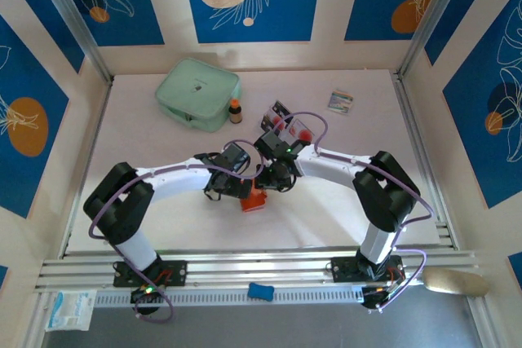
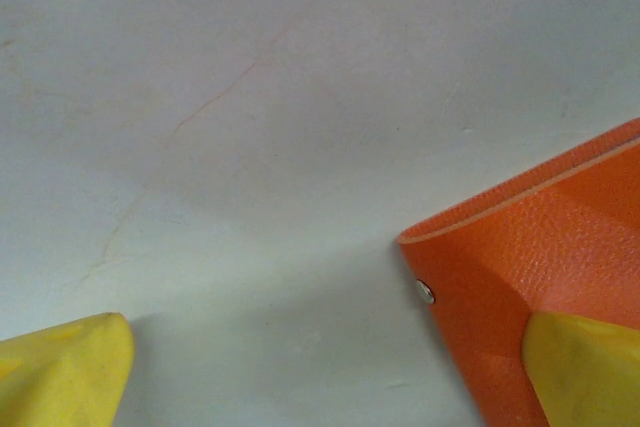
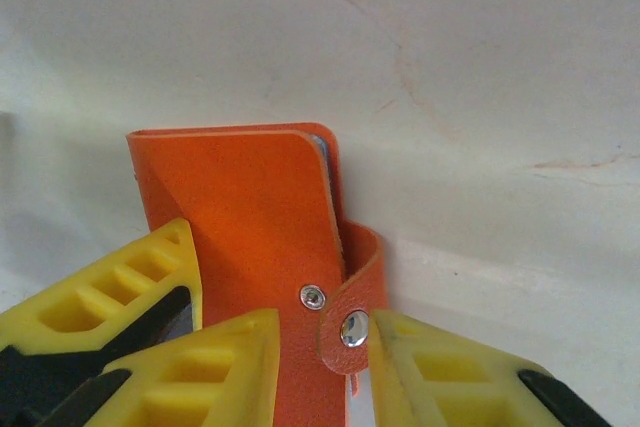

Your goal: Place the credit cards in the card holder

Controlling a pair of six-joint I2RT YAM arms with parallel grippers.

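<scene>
**Card holder (image 1: 254,200) not yet pinched at its snap edge by the right end effector (image 3: 325,332)**

All places are given from the mint-green pouch (image 1: 198,91), which lies at the far left of the tabletop (image 1: 163,218). The orange card holder is nearer to the arm bases than the pouch and to its right, about midway between the two arms. The credit cards (image 1: 287,124) lie to the right of the pouch and farther from the bases than the holder, apart from it. Red marks show on them. A small bottle (image 1: 235,111) stands just beside the right corner of the pouch. A multicoloured packet (image 1: 341,101) lies well to the right of the pouch, beyond the cards.

In the right wrist view the holder is folded, and a grey edge shows between its flaps at the upper corner. Its strap (image 3: 360,277) curls out from the side. The metal snap on the strap sits just beside a second stud on the face, not on it. The yellow fingers (image 3: 215,367) of the right end effector stand close together, one on the face and one against the strap, but they do not yet pinch the holder there.

The left end effector (image 2: 325,347) is spread wide. In the left wrist view one finger lies over a corner of the holder, but I cannot tell whether it touches. The other finger is over bare tabletop, well apart from the holder.
</scene>
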